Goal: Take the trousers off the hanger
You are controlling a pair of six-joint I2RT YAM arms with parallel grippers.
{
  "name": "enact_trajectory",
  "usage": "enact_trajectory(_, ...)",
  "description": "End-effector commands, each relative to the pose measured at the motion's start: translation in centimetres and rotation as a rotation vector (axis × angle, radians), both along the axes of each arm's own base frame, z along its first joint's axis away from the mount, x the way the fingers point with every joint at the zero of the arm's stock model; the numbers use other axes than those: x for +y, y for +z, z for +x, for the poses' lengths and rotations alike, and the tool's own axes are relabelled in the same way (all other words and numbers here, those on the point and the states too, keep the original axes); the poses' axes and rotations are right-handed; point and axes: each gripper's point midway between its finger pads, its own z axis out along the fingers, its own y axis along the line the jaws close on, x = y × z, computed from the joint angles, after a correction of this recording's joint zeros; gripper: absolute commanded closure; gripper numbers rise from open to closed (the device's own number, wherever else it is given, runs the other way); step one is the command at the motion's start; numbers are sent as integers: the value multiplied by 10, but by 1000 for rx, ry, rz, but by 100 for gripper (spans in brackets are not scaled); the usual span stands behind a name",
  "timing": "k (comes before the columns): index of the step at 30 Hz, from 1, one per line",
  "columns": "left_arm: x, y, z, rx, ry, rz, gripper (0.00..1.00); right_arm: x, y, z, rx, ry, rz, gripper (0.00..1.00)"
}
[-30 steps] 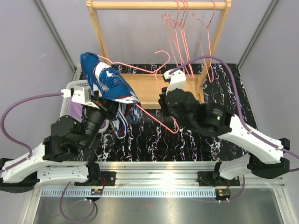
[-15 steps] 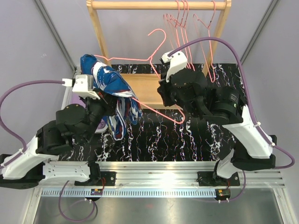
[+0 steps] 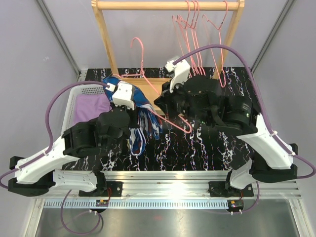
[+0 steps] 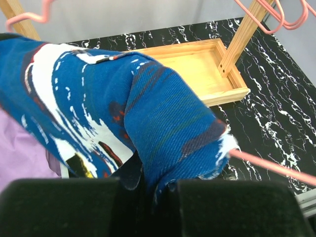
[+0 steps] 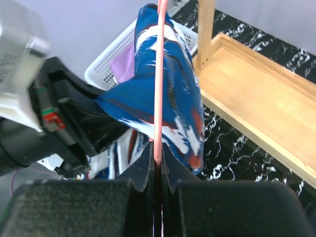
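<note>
- The left gripper, low in its own wrist view, has its black fingers pressed together on a fold of the dark blue cloth trousers splashed with white, red and yellow. This grip looks meant to drag the cloth sideways along the wire.
- The right gripper has its fingers clamped on the thin pink wire hanger, which rises straight out from between them. It seems to serve as the anchor, so that the frame does not follow the pull.
- The blue trousers hang in the air between the two arms, draped over that wire. A bare length of the wire pokes out of the cloth on the right of the left wrist view, so I judge the garment is not yet off.
- Just beyond, at the table's left edge, a white plastic mesh basket holds the plain lilac cloth trousers, lying flat and apart from any hanger. That pair looks finished.
- Farther back lies a shallow wooden tray at the foot of the rack.
- Farthest, spare pink wire hangers hang bare from the wooden rail.
</note>
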Motion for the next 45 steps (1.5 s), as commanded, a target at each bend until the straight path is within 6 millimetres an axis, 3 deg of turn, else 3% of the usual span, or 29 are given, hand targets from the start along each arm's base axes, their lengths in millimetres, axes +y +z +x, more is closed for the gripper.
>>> enact_trajectory(1, -10, 33, 3, -60, -41, -117, 100, 27, 43, -8, -124, 44, 139, 100)
enact_trajectory(4, -12, 41, 4, -71, -60, -135, 100, 42, 22, -15, -117, 27, 92, 100)
enact_trajectory(9, -10, 55, 5, -95, -73, -170, 100, 48, -11, -12, -77, -62, 56, 100)
enact_trajectory(12, -15, 56, 1, -102, -127, -175, 100, 40, -7, -6, -89, -118, 81, 100)
enact_trajectory(15, -29, 42, -5, -103, -206, -172, 100, 30, 12, -4, -119, -153, 109, 100)
enact_trajectory(17, -32, 43, -13, -119, -265, -211, 94, 28, 19, -3, -140, -171, 100, 100)
enact_trajectory(18, -35, 28, -15, -107, -284, -196, 92, 19, 31, -1, -158, -203, 105, 100)
enact_trajectory(20, -35, 25, -22, -111, -328, -219, 82, 19, 35, 1, -171, -221, 92, 100)
enact_trajectory(24, -36, 13, -26, -101, -347, -219, 75, 13, 56, 0, -203, -239, 109, 100)
enact_trajectory(31, -49, 14, -23, -116, -378, -185, 57, 29, 66, -10, -254, -245, 93, 100)
enact_trajectory(34, -50, 13, -16, -127, -343, -167, 60, 30, 69, -13, -274, -265, 85, 100)
enact_trajectory(39, -34, 17, 0, -171, -216, -166, 85, 25, 79, -20, -327, -314, 64, 100)
enact_trajectory(45, -33, 17, -1, -174, -228, -145, 85, 15, 81, -13, -359, -388, 29, 100)
